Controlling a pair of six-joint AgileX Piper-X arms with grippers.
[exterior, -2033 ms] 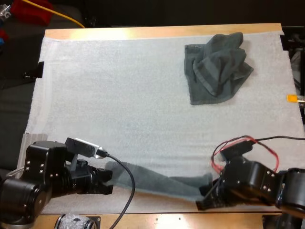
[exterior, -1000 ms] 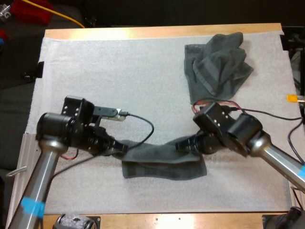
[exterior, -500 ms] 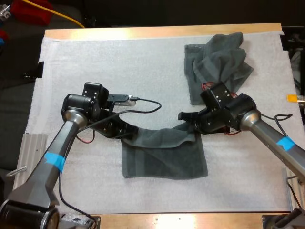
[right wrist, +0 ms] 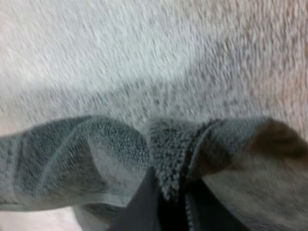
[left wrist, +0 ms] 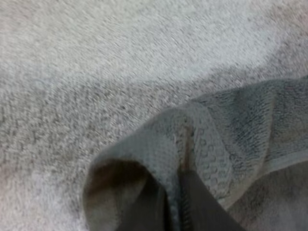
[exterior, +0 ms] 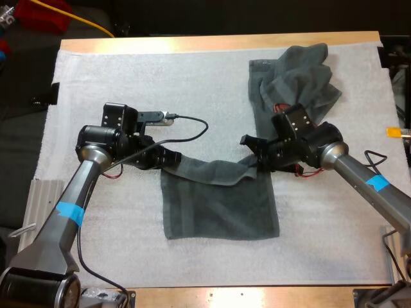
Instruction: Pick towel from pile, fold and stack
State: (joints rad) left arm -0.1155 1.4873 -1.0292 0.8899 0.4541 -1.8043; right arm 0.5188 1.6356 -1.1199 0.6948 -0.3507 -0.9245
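spread towel (exterior: 221,208): dark grey-green, banded border | crumpled towel (exterior: 292,83): dark grey-green | mat (exterior: 148,90): white | table (exterior: 192,43): tan wood

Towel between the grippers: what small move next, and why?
Probably ease both grippers apart and set the edge down: left gripper and right gripper each pinch a far corner of the towel, whose held edge sags, near part lying flat.

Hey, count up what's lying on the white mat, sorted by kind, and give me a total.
Crumpled towel: 1
Half-spread towel, far corners pinched by the left end effector and right end effector: 1
Total: 2, both dark grey-green.
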